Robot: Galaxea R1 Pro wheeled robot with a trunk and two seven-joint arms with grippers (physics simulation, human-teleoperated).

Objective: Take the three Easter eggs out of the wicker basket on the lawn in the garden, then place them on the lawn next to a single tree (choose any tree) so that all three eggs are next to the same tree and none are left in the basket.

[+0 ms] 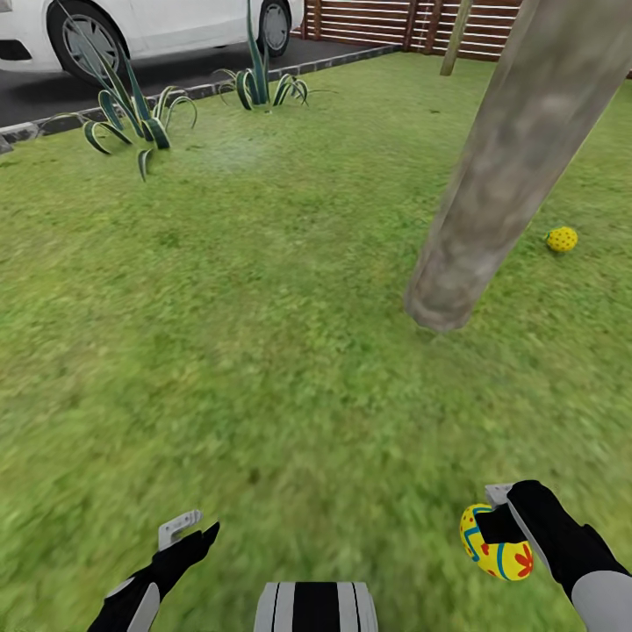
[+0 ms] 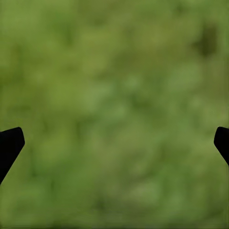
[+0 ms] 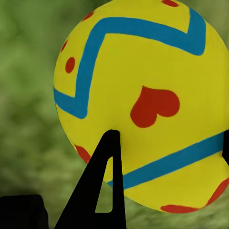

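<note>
One yellow egg (image 1: 497, 544), blue zigzags and red petals, sits clamped in right end effector (image 1: 505, 527); left end effector (image 2: 114, 143) apart.

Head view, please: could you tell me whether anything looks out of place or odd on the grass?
Nothing looks damaged. One yellow red-dotted egg lies on the green lawn beyond the thick grey-brown tree trunk; the right pincer holds another yellow egg with blue zigzags.

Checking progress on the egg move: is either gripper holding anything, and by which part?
The right gripper holds an Easter egg, its fingers clamped across the egg's sides. The left gripper is open and empty above the lawn.
</note>
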